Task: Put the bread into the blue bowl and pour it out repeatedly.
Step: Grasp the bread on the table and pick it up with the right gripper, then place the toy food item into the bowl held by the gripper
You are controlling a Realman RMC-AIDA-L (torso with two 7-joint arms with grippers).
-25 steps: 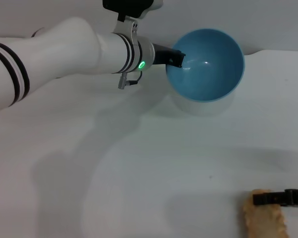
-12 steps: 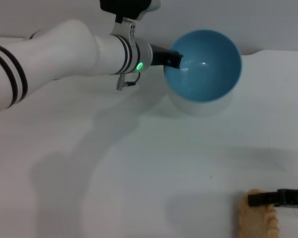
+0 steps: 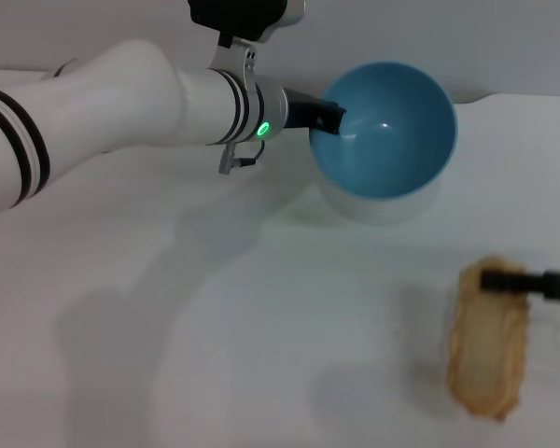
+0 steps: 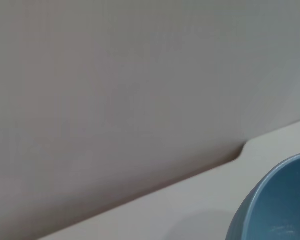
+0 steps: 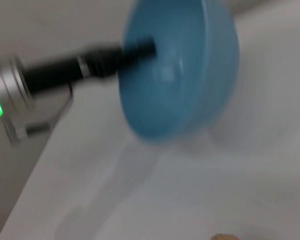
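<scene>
- Blue bowl (image 3: 385, 126) held tilted above white tabletop (image 3: 261, 355), opening facing toward head camera, inside bare and glossy.
- Left pincer (image 3: 329, 117) clenched on bowl rim at side nearest left arm, one dark finger inside bowl; green light lit on wrist just behind it.
- Same grip seen from right wrist view: dark finger (image 5: 135, 50) over rim of bowl (image 5: 180, 75), bowl tipped on edge over tabletop (image 5: 240, 175).
- Left wrist view: only an edge of bowl (image 4: 275, 200), pale tabletop and grey wall behind.
- Bread (image 3: 488, 341) well apart from bowl, toward right arm and nearer the robot, long axis running away from bowl, ridged side hard to make out.
- Right pincer (image 3: 509, 281) at bread end nearest bowl, dark finger across loaf; clamped on bread or just touching: cannot tell.
- Bread lifted or resting on tabletop: cannot tell; faint shadow beside it.
- Small tan sliver of bread (image 5: 225, 237) at edge of right wrist view.
</scene>
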